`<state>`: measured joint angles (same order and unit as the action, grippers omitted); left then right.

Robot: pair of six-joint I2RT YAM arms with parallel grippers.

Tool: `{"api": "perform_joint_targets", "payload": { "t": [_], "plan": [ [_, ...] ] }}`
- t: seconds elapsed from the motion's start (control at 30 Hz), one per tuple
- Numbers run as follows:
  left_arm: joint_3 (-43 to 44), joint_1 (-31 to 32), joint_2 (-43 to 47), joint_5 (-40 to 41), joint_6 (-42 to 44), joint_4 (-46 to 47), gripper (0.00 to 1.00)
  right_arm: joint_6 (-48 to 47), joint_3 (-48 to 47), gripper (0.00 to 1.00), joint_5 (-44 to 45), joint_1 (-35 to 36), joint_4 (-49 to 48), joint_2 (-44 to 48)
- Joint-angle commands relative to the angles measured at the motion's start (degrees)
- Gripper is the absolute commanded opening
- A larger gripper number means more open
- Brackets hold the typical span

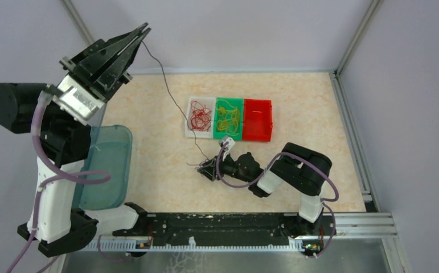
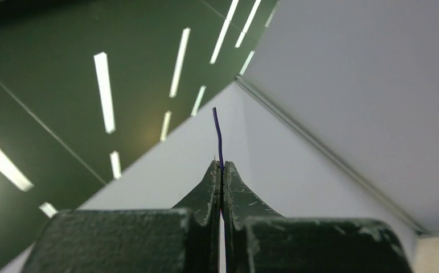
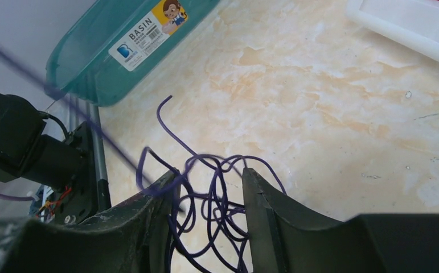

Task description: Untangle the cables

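Purple cable (image 1: 172,96) stretches from the raised left end effector (image 1: 146,27), pinched there, to a tangle (image 3: 217,200) on the table (image 1: 143,170). Right end effector (image 3: 210,177) straddles it, spread.

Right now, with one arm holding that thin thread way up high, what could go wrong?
The left gripper pinches the purple cable near its tip, so it could slip free under tension. The right gripper has its jaws apart around the tangle, so a pull might drag or tighten the clump. The cable runs close by the white bin and might catch it.
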<state>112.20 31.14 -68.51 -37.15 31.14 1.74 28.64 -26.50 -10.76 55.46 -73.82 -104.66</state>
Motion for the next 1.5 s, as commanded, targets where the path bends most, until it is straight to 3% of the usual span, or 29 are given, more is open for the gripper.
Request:
{"api": "perform_joint_targets", "payload": {
  "t": [0.0, 0.37, 0.57, 0.73, 0.83, 1.1, 1.37, 1.47],
  "plan": [
    [-2.46, 0.25, 1.69, 1.77, 13.84, 16.85, 0.00, 1.10, 0.92, 0.46, 0.68, 0.62, -5.38, -1.00],
    [2.17, 0.24, -2.75, 3.72, 33.09, 38.22, 0.00, 0.83, 2.56, 0.54, 1.41, 0.61, -5.62, -0.79],
    [9.68, 0.24, -6.21, 1.89, 39.12, 38.35, 0.00, 0.39, 4.15, 0.58, 1.93, 0.62, -6.21, -0.53],
    [5.26, 0.24, -2.79, -0.23, 35.96, 30.75, 0.00, -1.18, 5.66, 0.61, 3.35, 0.63, -5.82, 2.89],
    [-0.95, 0.25, -0.17, -2.04, 33.70, 32.55, 0.00, -4.21, 5.80, 0.66, 4.93, 0.53, -2.39, 8.71],
    [-1.15, 0.25, 0.05, -1.34, 24.04, 27.23, 0.00, -15.80, -2.63, 0.74, 0.55, 0.73, 15.42, 25.36],
    [-3.67, 0.24, 1.15, -0.76, 18.83, 21.66, 0.00, -17.00, -10.90, 0.75, -8.31, 2.83, 18.87, 25.26],
    [-3.77, 0.24, 1.10, 0.05, 18.53, 20.69, 0.00, -15.83, -11.34, 0.68, -8.90, 3.00, 17.61, 23.34]
  ]
}}
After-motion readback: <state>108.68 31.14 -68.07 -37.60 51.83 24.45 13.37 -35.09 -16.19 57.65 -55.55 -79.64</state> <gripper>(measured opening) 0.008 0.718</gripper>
